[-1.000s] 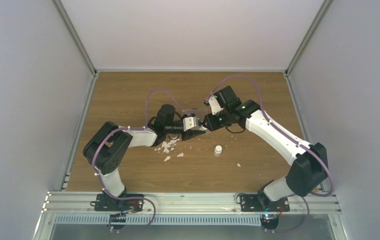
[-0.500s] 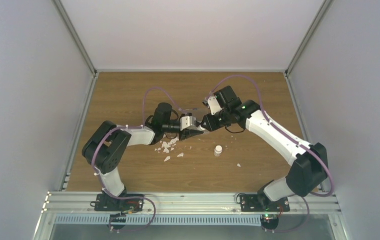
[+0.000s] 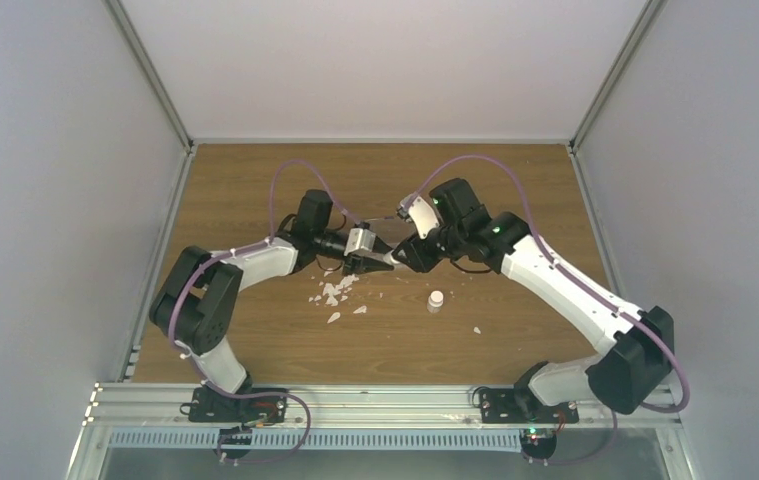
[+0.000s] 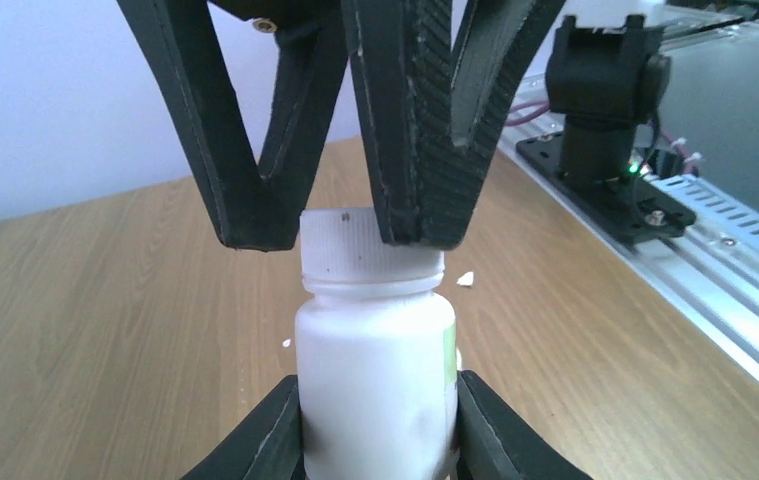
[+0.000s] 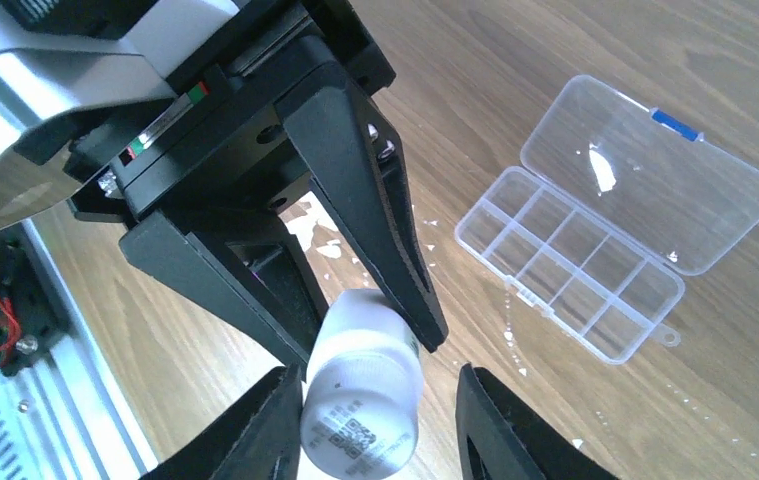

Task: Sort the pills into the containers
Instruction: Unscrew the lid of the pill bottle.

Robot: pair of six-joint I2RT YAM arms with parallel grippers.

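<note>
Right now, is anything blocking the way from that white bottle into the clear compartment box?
Yes: the ribbed white cap is on the white plastic bottle, which the left gripper clamps; the right gripper flanks the cap. The clear plastic compartment box lies open.

Vial [image 4: 375, 390] base cut off at btm; cap [image 4: 350, 255] partly behind right gripper [image 4: 340, 235].

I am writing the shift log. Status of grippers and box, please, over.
Left gripper shut on vial. Right gripper open, straddling its cap. Box open, compartments look empty. White flakes scattered around.
</note>
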